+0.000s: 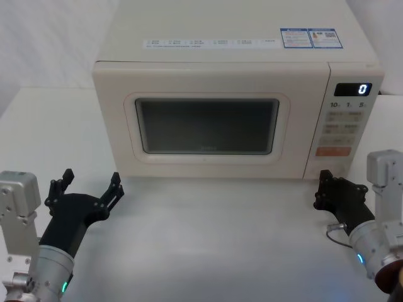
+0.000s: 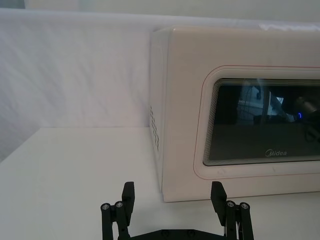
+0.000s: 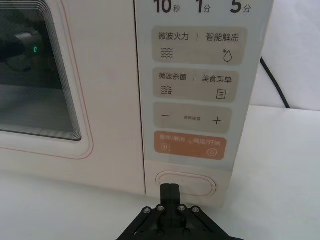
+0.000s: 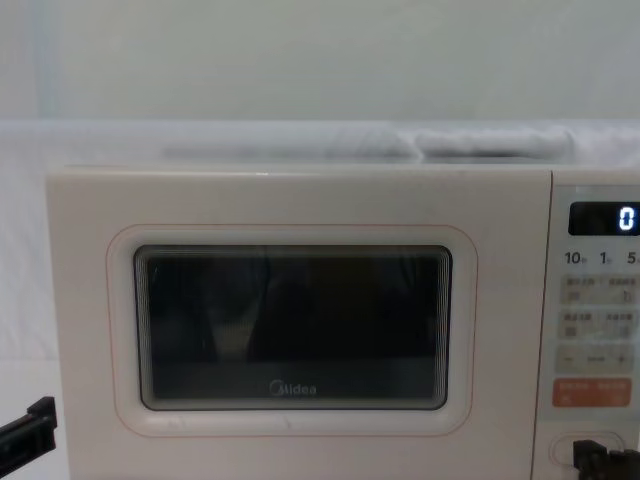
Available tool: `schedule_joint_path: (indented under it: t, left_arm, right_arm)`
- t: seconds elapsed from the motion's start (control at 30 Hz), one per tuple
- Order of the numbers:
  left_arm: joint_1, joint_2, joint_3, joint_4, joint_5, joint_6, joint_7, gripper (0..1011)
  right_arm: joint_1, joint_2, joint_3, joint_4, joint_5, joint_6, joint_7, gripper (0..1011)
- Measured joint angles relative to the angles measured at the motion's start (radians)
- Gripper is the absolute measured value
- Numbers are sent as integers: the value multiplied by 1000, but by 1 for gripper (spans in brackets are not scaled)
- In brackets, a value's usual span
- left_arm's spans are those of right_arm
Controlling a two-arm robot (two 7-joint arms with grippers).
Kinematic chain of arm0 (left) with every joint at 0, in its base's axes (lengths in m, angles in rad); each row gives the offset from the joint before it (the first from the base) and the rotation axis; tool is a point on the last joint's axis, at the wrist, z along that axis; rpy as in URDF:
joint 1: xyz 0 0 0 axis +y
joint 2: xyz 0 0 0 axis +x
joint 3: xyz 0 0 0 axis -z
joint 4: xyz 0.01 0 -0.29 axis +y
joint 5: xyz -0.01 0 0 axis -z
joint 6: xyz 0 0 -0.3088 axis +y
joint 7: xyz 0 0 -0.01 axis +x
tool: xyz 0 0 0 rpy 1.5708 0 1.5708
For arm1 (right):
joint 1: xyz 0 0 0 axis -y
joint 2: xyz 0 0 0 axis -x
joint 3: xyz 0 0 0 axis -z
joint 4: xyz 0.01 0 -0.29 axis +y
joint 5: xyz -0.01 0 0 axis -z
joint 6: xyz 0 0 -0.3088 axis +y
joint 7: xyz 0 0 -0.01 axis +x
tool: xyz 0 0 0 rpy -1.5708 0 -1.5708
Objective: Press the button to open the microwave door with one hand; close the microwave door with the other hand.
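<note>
I see the button (image 3: 185, 183) at the foot of the control panel, at 5 o'clock on the microwave (image 1: 233, 75) front. My right gripper (image 3: 171, 190) sits just before it, fingers together, tip at the button's face; contact I cannot tell. The microwave door (image 1: 208, 123) is shut. My left gripper (image 1: 88, 189) waits at 7 o'clock on the table (image 1: 214, 239), fingers spread apart.

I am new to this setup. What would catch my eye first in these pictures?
The cream microwave fills the middle, its door shut. The right gripper, closed, sits right at the wide button at the panel's foot. The left gripper waits open, before the door's left corner.
</note>
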Motion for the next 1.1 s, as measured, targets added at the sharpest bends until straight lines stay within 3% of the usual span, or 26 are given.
schedule_joint_path:
  t: [1.1]
  left_arm:
    - [0,0,0,0,0,0,0,1001]
  right_arm:
    - [46,-32,23,69,-5,-19,-16,0]
